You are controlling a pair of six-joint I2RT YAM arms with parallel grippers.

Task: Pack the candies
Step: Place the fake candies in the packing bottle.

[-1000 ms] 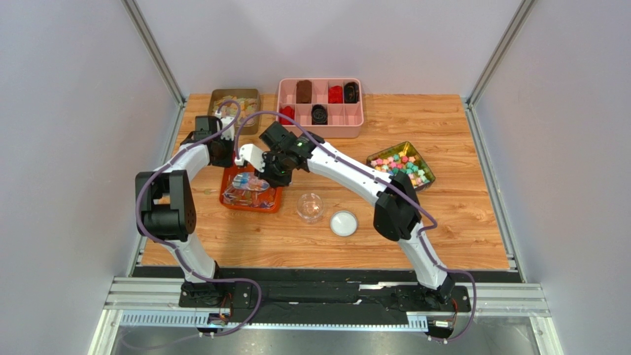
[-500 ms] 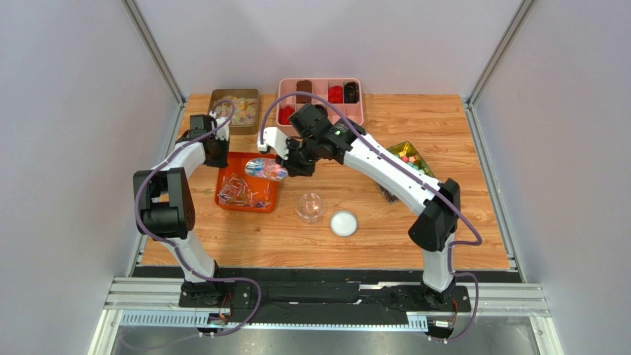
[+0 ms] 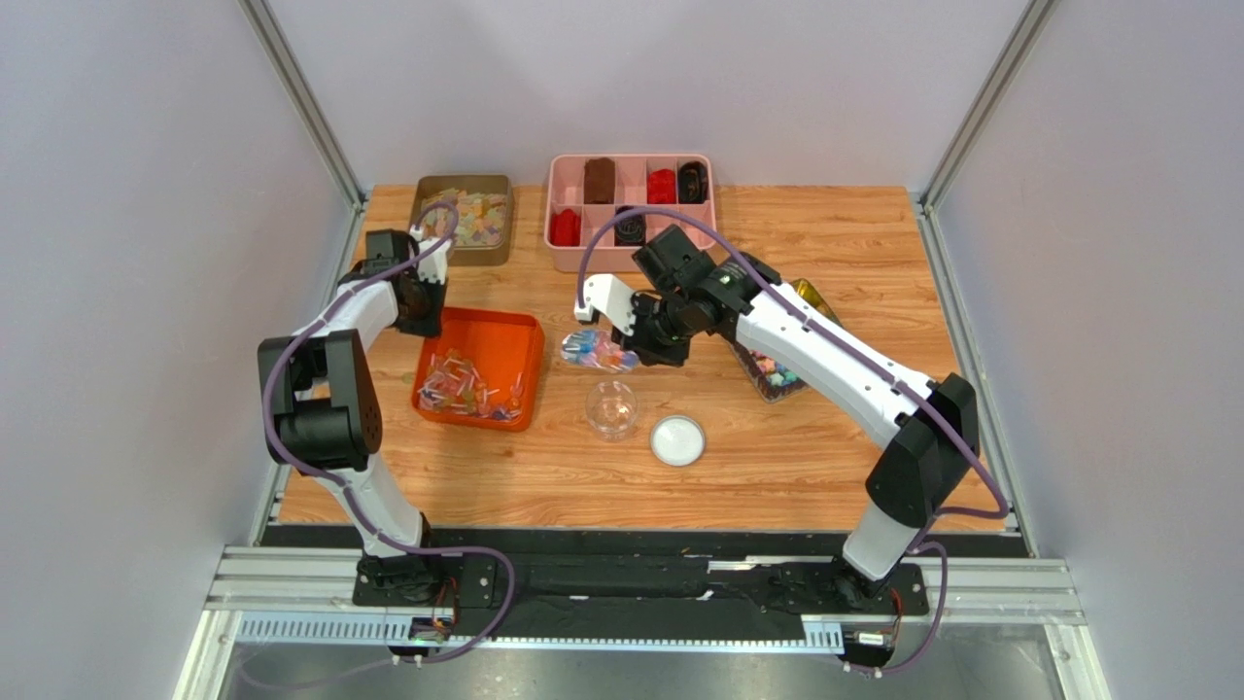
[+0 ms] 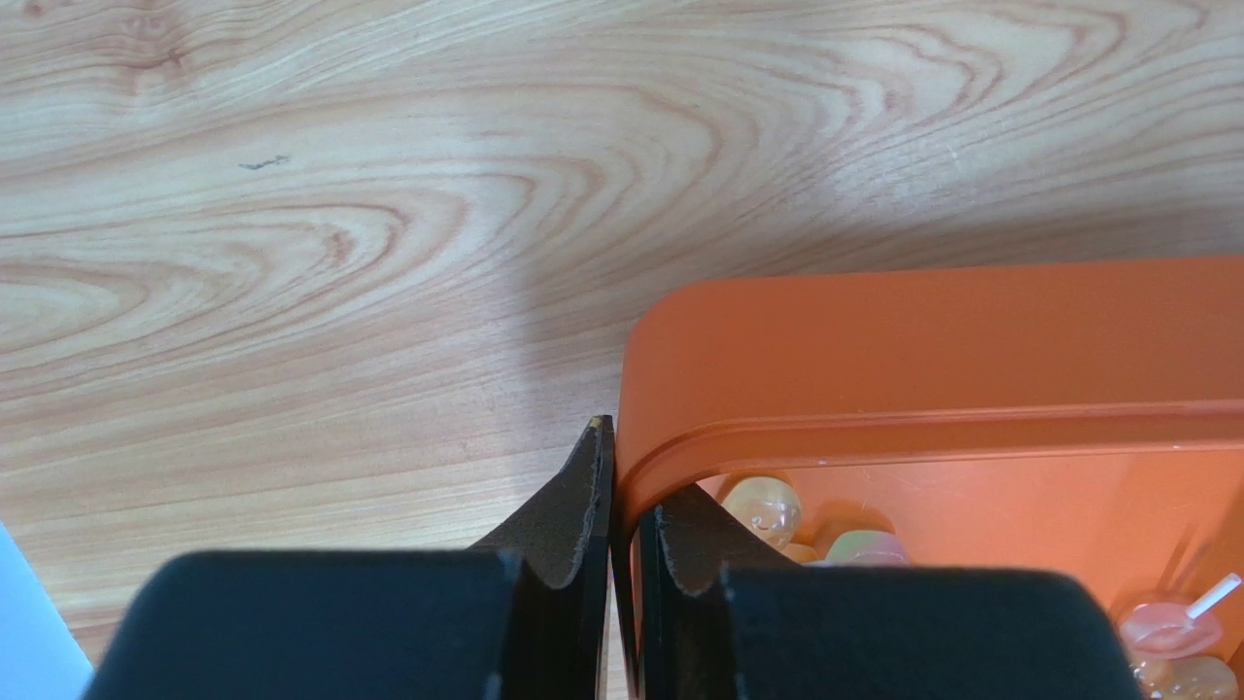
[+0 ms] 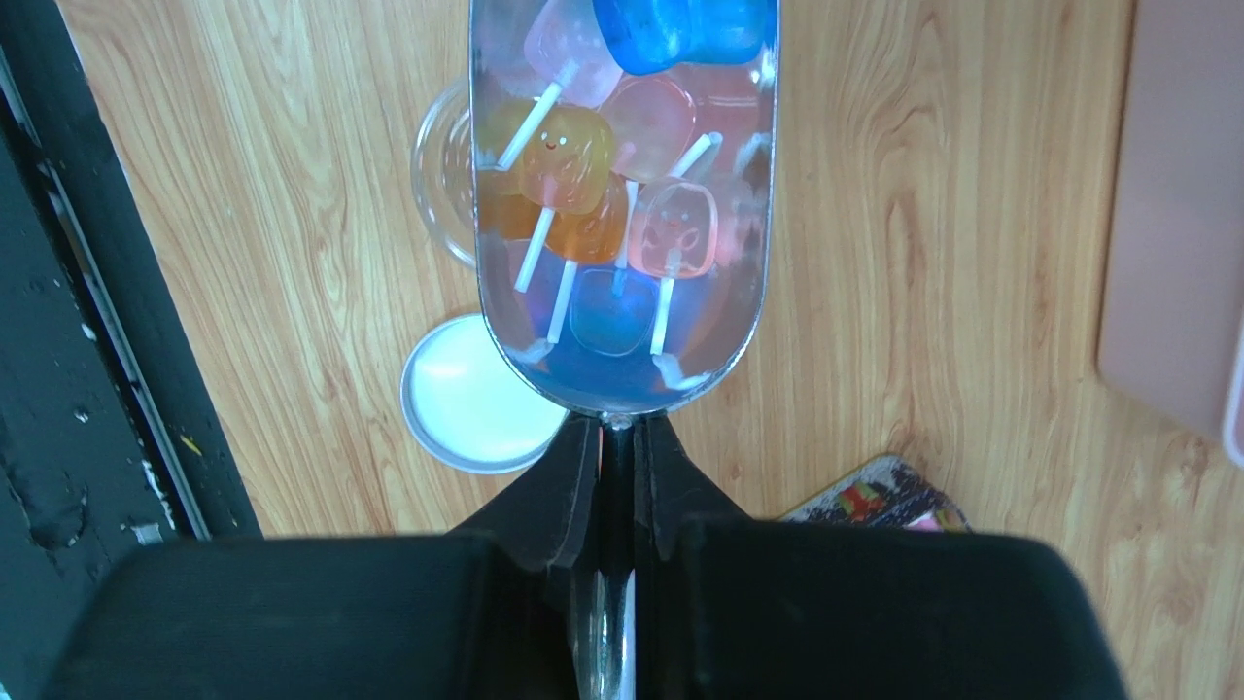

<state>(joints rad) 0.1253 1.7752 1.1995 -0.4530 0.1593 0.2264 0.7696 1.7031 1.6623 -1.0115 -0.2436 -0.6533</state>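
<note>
Several candies (image 3: pixel 465 387), small sweets on white sticks in pink, blue and orange wrappers, lie in the orange tray (image 3: pixel 504 324). My left gripper (image 3: pixel 424 309) is shut on the tray's back left corner. In the left wrist view its jaws (image 4: pixel 625 496) pinch the orange rim (image 4: pixel 935 365), with candies (image 4: pixel 767 508) just inside. My right gripper (image 3: pixel 638 333) is shut on the handle of a metal scoop (image 3: pixel 596 350) loaded with candies (image 5: pixel 570 153). The scoop (image 5: pixel 625 190) hangs over the far rim of the clear jar (image 3: pixel 612 409), seen in the right wrist view past the gripper (image 5: pixel 618 445).
A white lid (image 3: pixel 678 439) lies right of the jar. At the back stand a pink compartment box (image 3: pixel 631 193) and a tin of pale sweets (image 3: pixel 465 216). A tray of bright blocky candies (image 3: pixel 774 382) is mostly hidden under my right arm.
My right arm has lifted the loaded scoop out of the orange tray and carried it right, to above the jar. The left gripper has kept its hold on the tray corner.
</note>
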